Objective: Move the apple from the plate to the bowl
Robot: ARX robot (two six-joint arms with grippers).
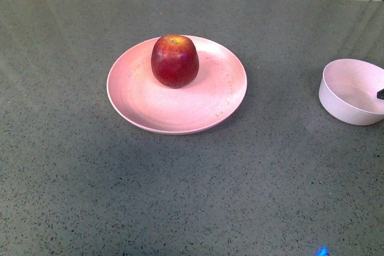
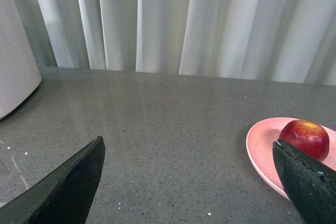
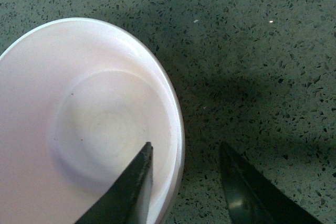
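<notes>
Front view: grey table (image 1: 72, 178) carries pink plate (image 1: 174, 112) and, well to its right, pale bowl (image 1: 342, 109). The apple (image 1: 174, 61) rests on plate (stem up, toward far rim). The right gripper (image 3: 185, 145) straddles bowl rim, jaws apart; the left gripper (image 2: 188, 142) hangs above table, jaws wide apart.

You see smooth, glossy skin on the apple (image 1: 174, 61). The plate (image 1: 174, 111) looks like matt pink plastic with faint speckles, and the bowl (image 1: 348, 88) has the same smooth, matt finish in a paler tone. The table (image 1: 180, 196) is a grey, speckled, stone-like surface with a soft sheen. The curtain (image 2: 210, 19) is pale cloth. The left gripper (image 2: 188, 142) has dark, matt fingers (image 2: 68, 187); on the right gripper (image 3: 186, 144) they show a slight shine.
</notes>
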